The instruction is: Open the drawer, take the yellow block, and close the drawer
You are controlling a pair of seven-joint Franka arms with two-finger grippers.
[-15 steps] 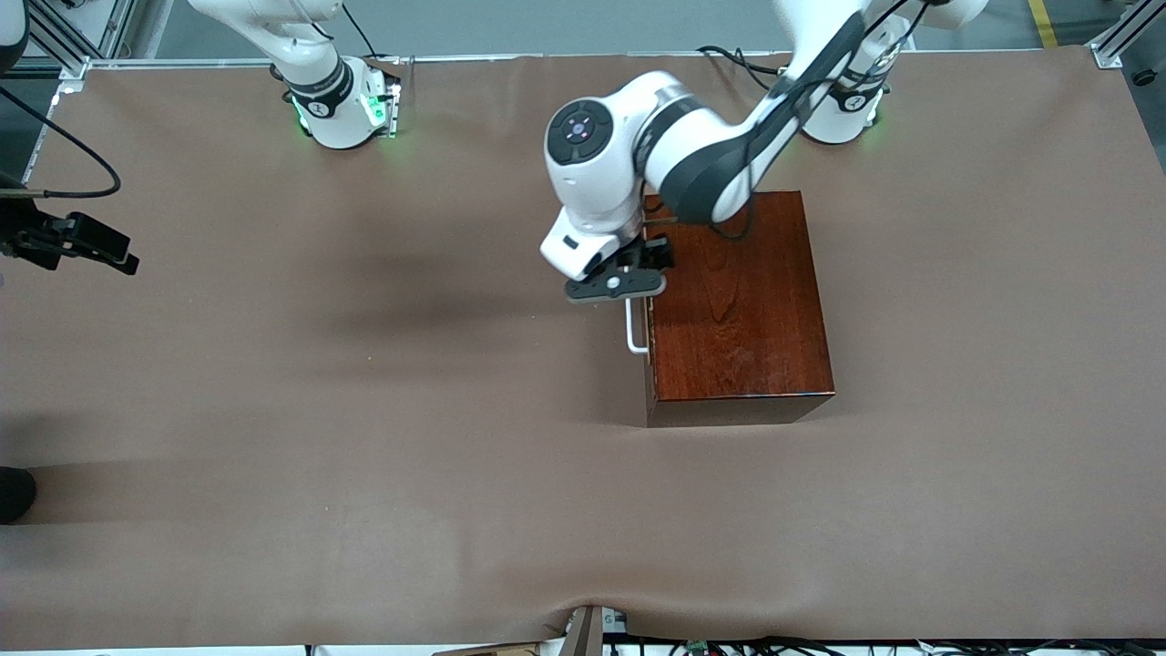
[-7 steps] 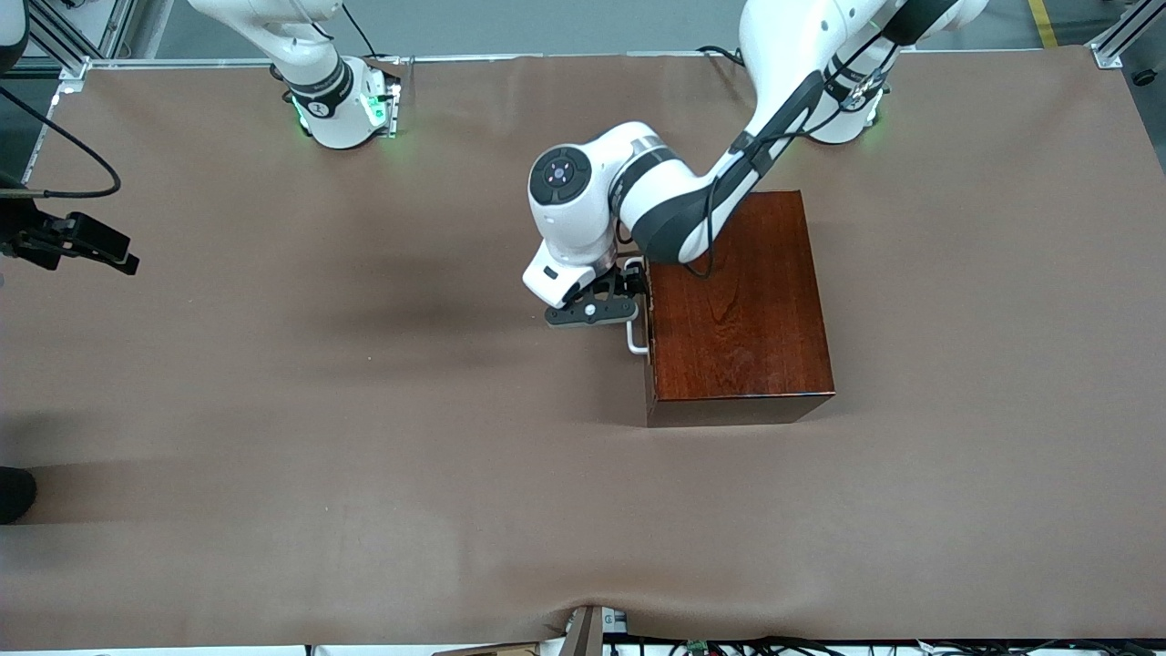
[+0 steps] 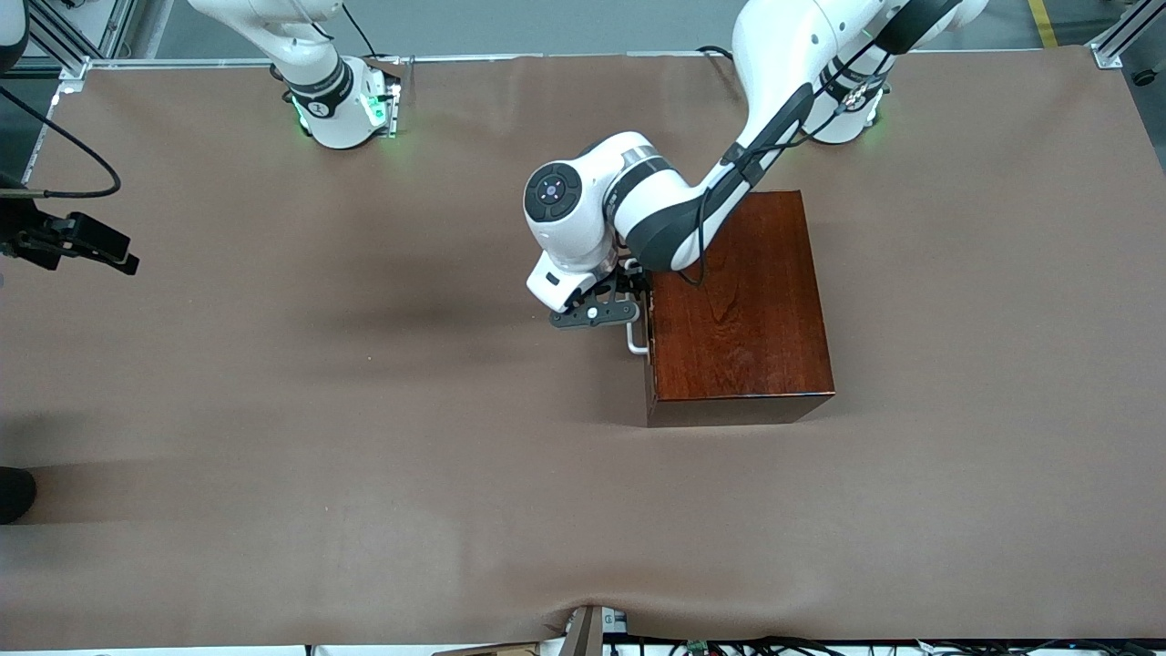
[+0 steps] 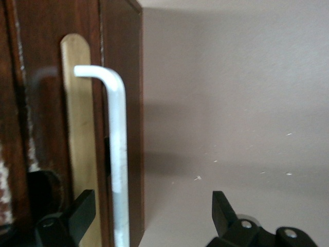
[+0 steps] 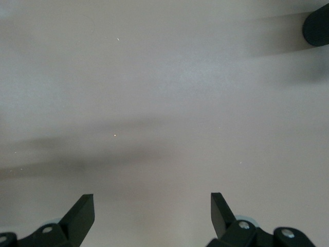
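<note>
The reddish-brown wooden box [image 3: 740, 301] stands mid-table with its drawer [image 4: 82, 118] shut. The drawer's white bar handle [image 3: 635, 340] [image 4: 118, 149] faces the right arm's end of the table. My left gripper [image 3: 636, 293] [image 4: 151, 201] is open at the drawer front, and the handle runs between its fingers, close to one finger [image 4: 82, 206] and not clamped. My right gripper [image 5: 151, 208] hangs open and empty over bare table at the right arm's end [image 3: 123, 262]. The yellow block is hidden.
A brown mat [image 3: 364, 437] covers the whole table. A dark round object [image 3: 14, 494] sits at the table's edge at the right arm's end. Cables and a small device [image 3: 592, 629] lie along the edge nearest the front camera.
My left arm came down and slid along the drawer front toward the front camera, which brought its open fingers around the handle. The right arm waits unmoved and the drawer stays shut.
</note>
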